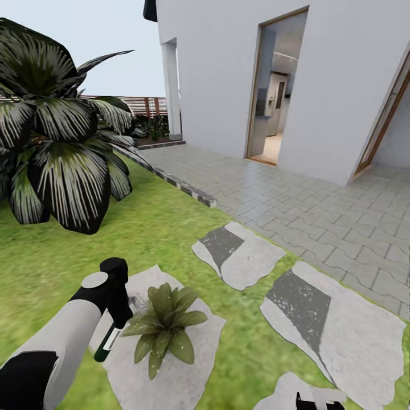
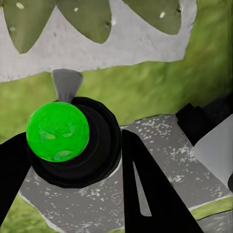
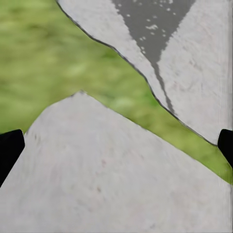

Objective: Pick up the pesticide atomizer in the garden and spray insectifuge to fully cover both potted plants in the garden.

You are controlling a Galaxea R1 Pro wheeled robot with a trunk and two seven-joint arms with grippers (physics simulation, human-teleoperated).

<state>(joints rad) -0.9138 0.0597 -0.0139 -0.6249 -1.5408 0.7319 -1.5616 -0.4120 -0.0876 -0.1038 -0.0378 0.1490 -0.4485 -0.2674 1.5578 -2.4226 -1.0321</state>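
Note:
The pesticide atomizer (image 1: 107, 340) is a dark green bottle with a white label, and my left gripper (image 1: 121, 310) is shut on it. In the left wrist view its bright green cap (image 2: 58, 131) and grey nozzle (image 2: 66, 83) sit between the black fingers (image 2: 145, 189) of the left gripper (image 2: 73, 160). One potted plant (image 1: 165, 324), a low olive-green rosette, stands on a pale stepping stone just right of the atomizer; its leaves (image 2: 90, 19) lie beyond the nozzle. My right gripper (image 1: 319, 403) hangs low at the frame's bottom edge, open (image 3: 116, 145) over stone and grass.
A huge dark striped-leaf plant (image 1: 57, 148) fills the left of the lawn. Grey stepping stones (image 1: 239, 253) (image 1: 330, 324) lead right to a paved patio (image 1: 319, 210). The white house has an open doorway (image 1: 273, 91). A slatted fence (image 1: 142, 105) runs behind.

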